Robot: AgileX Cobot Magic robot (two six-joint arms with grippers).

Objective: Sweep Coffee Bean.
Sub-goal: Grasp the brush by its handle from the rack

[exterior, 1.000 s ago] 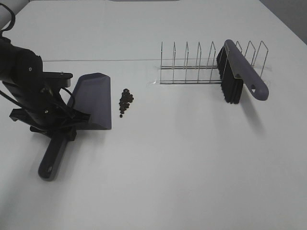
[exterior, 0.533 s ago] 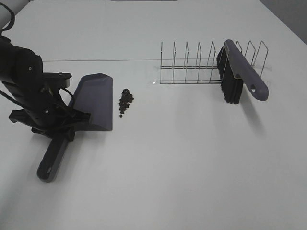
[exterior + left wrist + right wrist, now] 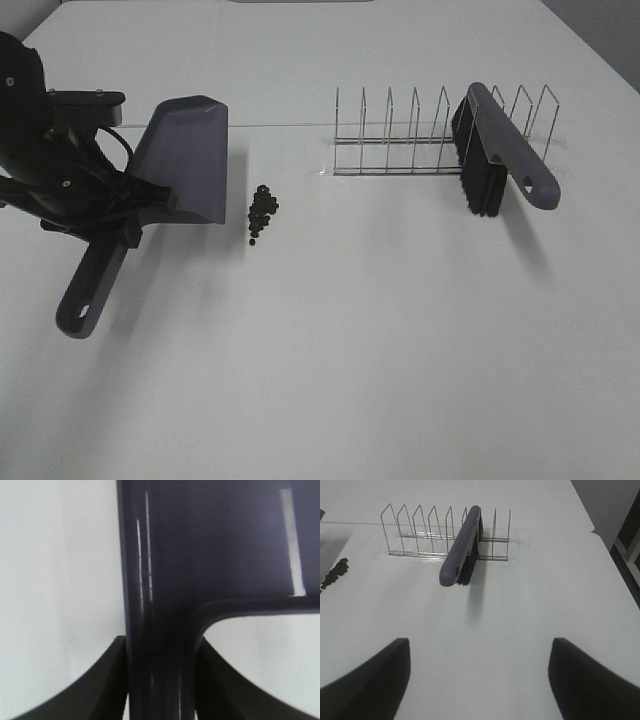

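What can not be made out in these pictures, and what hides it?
- Left gripper: in the exterior high view the left arm hides its jaws.
- Right gripper: outside the exterior high view.
- Dustpan: in the left wrist view, blurred and mostly cut off by the edges.
- Coffee beans: too small to count in the exterior high view; cut off by an edge in the right wrist view.

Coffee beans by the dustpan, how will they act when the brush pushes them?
The coffee beans are small, loose and rounded on a smooth white table, so they will probably roll and scatter rather than move as one clump. Being tiny, they are likely very light; a gentle stroke of the brush should do.
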